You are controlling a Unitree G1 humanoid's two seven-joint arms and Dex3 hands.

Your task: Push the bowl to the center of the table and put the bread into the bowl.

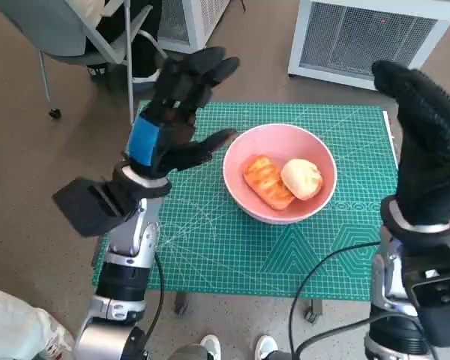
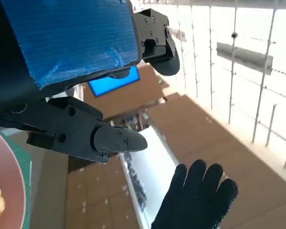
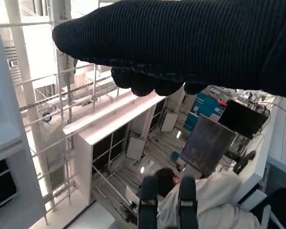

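Holding nothing, both hands hang raised: left hand [image 1: 181, 112] fingers spread beside the bowl [image 1: 279, 173], right hand [image 1: 426, 142] upright, grip unclear. Bread [image 1: 268, 181] sits in the bowl, mid-table. You risk nudging the bowl if the left lowers carelessly. No legible writing.

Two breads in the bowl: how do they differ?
The striped bread is long and orange-brown with grill-like lines; the round bread is pale yellow, smooth and rounder. The striped bread lies on the bowl's side nearer the left hand, the round bread nearer the right hand. Both rest inside the pink bowl, side by side.
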